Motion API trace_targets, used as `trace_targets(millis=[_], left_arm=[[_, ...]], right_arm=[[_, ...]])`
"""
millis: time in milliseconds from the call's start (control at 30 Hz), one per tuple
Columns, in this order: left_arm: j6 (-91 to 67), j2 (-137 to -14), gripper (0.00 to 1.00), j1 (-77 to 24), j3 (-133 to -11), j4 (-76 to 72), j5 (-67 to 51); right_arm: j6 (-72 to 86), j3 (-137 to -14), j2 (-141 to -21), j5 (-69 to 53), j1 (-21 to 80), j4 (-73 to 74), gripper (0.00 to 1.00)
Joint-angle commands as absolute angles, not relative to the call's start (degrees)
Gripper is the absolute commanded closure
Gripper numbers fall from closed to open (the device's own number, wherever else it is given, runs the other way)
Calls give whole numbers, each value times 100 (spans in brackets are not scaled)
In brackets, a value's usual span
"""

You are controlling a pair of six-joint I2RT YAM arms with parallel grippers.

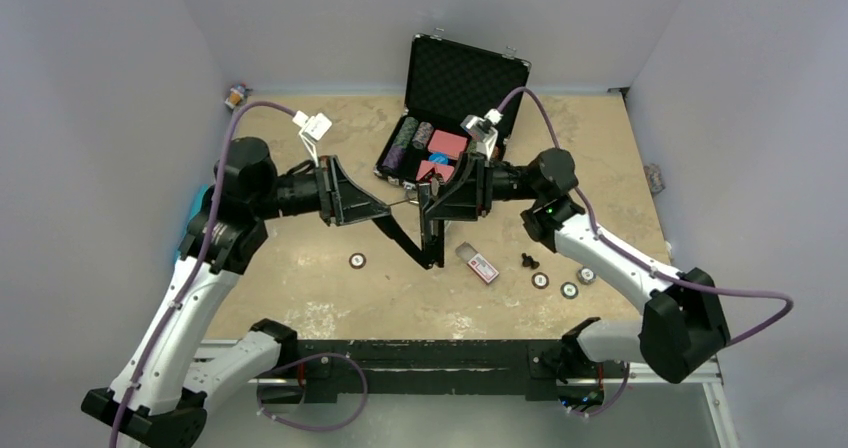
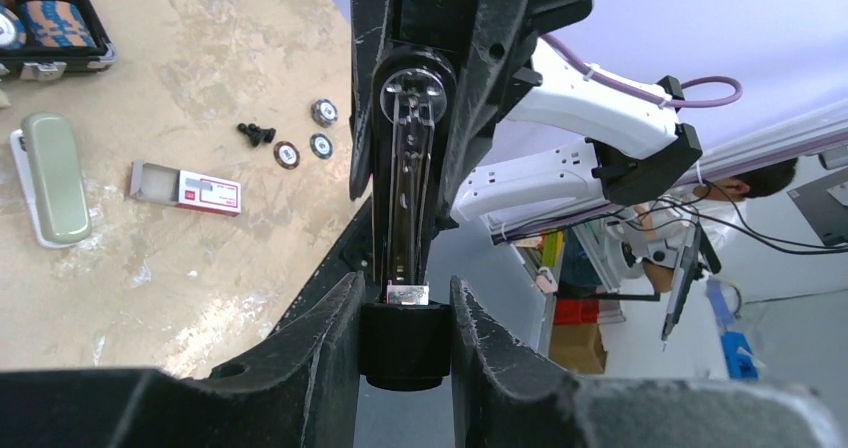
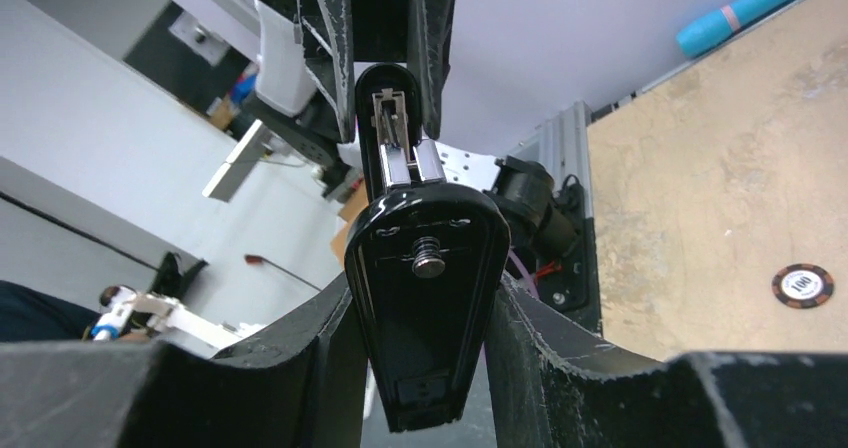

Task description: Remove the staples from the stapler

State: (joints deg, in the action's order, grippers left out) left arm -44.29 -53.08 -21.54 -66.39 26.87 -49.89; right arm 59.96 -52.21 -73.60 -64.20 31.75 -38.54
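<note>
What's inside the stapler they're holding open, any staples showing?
Inside the stapler a shiny metal track shows, with a small silvery block at its end by the left gripper. Staples or pusher, I cannot tell. The right gripper covers its far end.

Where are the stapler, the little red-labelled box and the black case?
stapler (image 3: 428, 318), right wrist view, glossy black body below the rivet.
red-labelled box (image 2: 208, 192), left wrist view, on its label.
black case (image 1: 465, 76), top view, inside of the open lid.
</note>
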Motion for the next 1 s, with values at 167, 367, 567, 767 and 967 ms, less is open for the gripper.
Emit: trace_targets(millis=[167, 367, 567, 767, 967], left_arm=[[-4937, -4679, 100, -2131, -7407, 2727, -4606], [-4759, -4602, 100, -2145, -7938, 3089, -4502], [-4583, -4572, 100, -2143, -8384, 3381, -4324], [-4569, -4506, 100, -2145, -8479, 3406, -4273], [-4449, -4452, 100, -2144, -8588, 3515, -4263]], right_arm=[[10835, -4596, -8524, -6197, 2892, -11237, 100], [11135, -5273, -9219, -6201, 2963, -11848, 100], [11407, -5898, -9558, -6279, 3028, -11848, 100], [11574, -6153, -9685, -6304, 3177, -11848, 100], [11644, -6299, -9826, -6256, 3319, -11848, 100]])
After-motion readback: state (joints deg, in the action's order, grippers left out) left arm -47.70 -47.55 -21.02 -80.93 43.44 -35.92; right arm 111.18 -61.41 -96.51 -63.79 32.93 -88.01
